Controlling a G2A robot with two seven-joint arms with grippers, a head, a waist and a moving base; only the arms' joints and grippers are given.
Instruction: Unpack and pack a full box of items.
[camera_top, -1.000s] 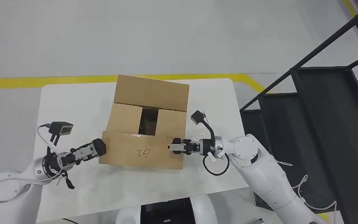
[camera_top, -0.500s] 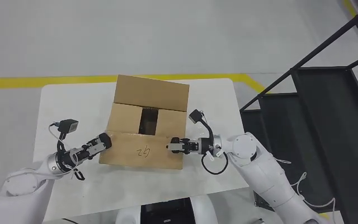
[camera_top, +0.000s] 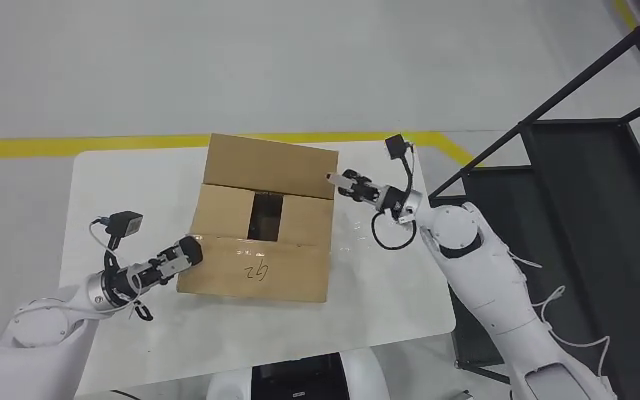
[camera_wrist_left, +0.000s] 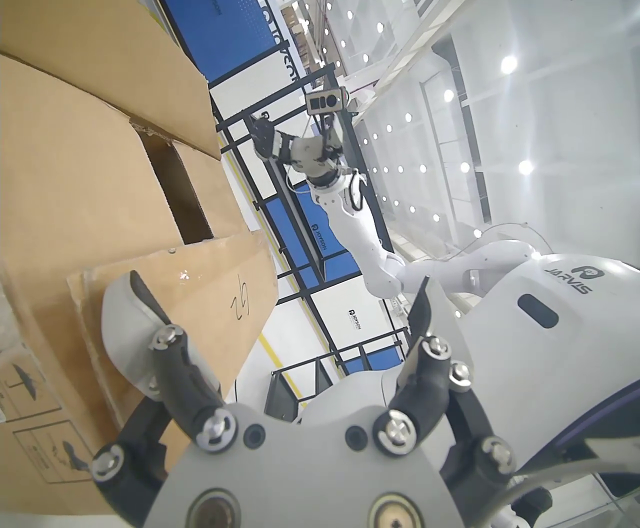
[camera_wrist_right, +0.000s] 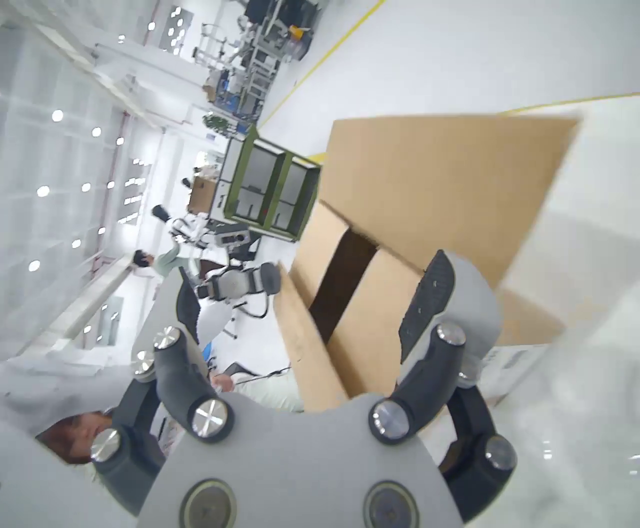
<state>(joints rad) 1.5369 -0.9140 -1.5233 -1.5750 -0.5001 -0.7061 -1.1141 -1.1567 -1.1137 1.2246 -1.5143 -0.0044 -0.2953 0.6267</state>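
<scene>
Cardboard box (camera_top: 265, 225) sits mid-table (camera_top: 130, 190), top flaps part-open, dark gap between 2 of them. Left gripper (camera_top: 192, 250) at its near-left corner — fingers apart. Right gripper (camera_top: 334, 180) by the far-right corner — fingers spread too.

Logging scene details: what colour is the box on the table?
Plain brown cardboard box, with dark handwriting on one flap; the top view shows it best.

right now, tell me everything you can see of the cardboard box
The cardboard box is brown corrugated board, on the white table. Both long flaps are open, the near one bearing a handwritten mark; the two short flaps lie folded in with a dark gap between. The open left gripper sits at its near-left corner, the open right gripper by the far flap's corner; contact is unclear.
</scene>
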